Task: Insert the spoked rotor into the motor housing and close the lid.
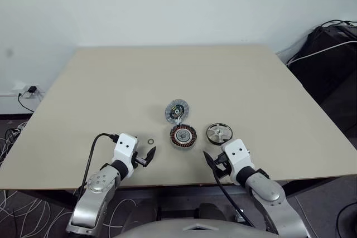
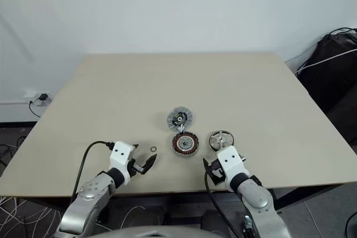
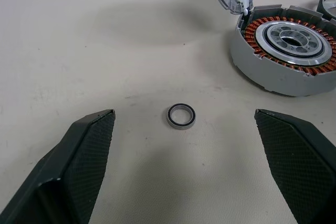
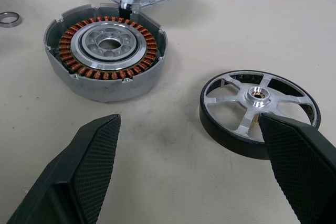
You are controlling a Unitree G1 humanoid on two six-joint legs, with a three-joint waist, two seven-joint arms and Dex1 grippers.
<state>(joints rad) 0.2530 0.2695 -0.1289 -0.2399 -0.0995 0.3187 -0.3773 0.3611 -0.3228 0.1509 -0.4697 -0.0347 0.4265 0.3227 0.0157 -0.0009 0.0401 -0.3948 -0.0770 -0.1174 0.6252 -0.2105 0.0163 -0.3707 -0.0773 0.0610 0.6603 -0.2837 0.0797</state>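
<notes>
Likely stiff, light and slick, the spoked rotor (image 4: 258, 110) beside the motor housing (image 4: 106, 57) wants a rim pinch; both grippers gape wide, empty.

text: none legible | labels: none | brands: none | numbers: none

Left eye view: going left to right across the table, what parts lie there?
Tiny dark-rimmed loose ring → round dark motor housing with copper-orange windings → small silvery spoked rotor with dark rim. The round silver-grey lid sits just behind the housing, overlapping it in this order, so it is left unranked.
</notes>
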